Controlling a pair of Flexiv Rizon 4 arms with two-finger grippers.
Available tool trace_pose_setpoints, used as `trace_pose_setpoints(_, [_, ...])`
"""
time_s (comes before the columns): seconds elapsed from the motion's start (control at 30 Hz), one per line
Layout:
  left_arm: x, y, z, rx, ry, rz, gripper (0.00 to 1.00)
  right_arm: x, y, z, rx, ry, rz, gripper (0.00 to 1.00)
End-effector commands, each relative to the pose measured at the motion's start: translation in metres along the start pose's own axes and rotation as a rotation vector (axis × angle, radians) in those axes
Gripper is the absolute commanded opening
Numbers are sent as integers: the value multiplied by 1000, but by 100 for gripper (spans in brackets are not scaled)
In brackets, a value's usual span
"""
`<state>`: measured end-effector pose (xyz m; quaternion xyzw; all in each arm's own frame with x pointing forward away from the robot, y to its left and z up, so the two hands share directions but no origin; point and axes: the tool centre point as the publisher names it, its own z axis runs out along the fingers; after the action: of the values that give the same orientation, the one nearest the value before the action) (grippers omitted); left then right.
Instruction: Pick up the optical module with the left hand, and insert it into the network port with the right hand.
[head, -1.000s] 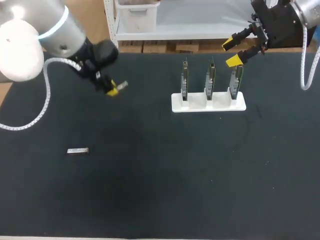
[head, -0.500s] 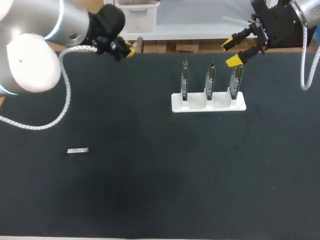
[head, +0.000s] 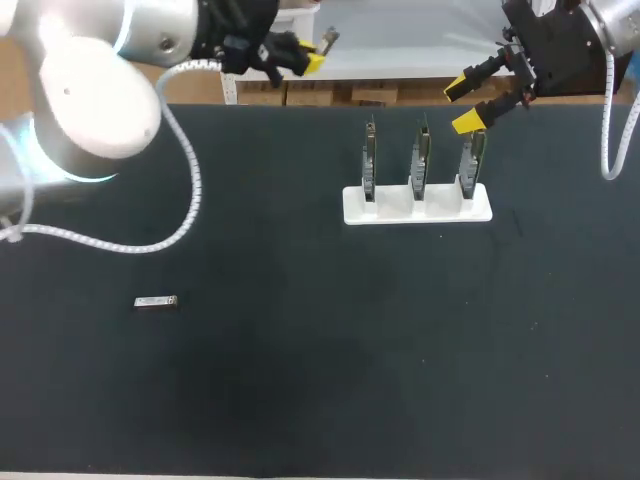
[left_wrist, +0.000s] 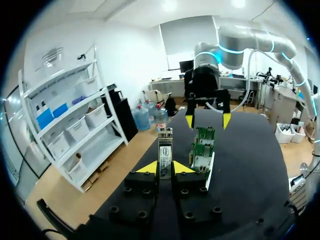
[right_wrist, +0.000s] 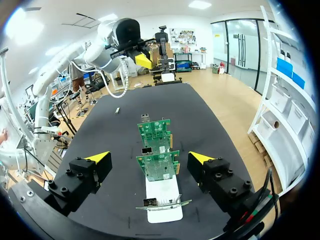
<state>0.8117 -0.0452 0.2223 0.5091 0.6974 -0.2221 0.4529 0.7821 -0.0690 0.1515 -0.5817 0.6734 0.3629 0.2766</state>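
Left tool (head: 307, 55) clenched on optical module (head: 326, 40), raised at far edge of table (head: 300, 380); in left wrist view module stands upright between jaws. Second module (head: 156, 302) lies flat on table, left side, well apart. Right tool (head: 462, 105) released, jaws spread, near top of rightmost of three upright boards (head: 421, 158) in white holder (head: 417, 208).

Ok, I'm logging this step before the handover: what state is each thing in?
left hand: shut on an optical module, held up off the table.
right hand: open, near the rightmost board.
second module: lying flat on the table, untouched.
circuit boards: three, upright in the white stand, module inserted in the leftmost only.
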Motion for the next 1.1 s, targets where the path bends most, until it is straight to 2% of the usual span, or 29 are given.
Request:
trace_pose_setpoints(0.03, [-12,-3,15,92,-130,29,0,0,0,0,1,-1,-1,100])
trace_pose_setpoints(0.13, [-21,-12,24,134,-156,35,0,0,0,0,1,-1,-1,100])
trace_pose_setpoints(0.43, [-35,-40,48,278,-244,-28,0,0,0,0,1,-1,-1,100])
trace_pose_setpoints(0.63, [-43,-61,64,359,-293,-17,0,0,0,0,1,-1,-1,100])
trace_pose_setpoints(1.1, [-39,-91,98,434,-341,2,0,0,0,0,1,-1,-1,100])
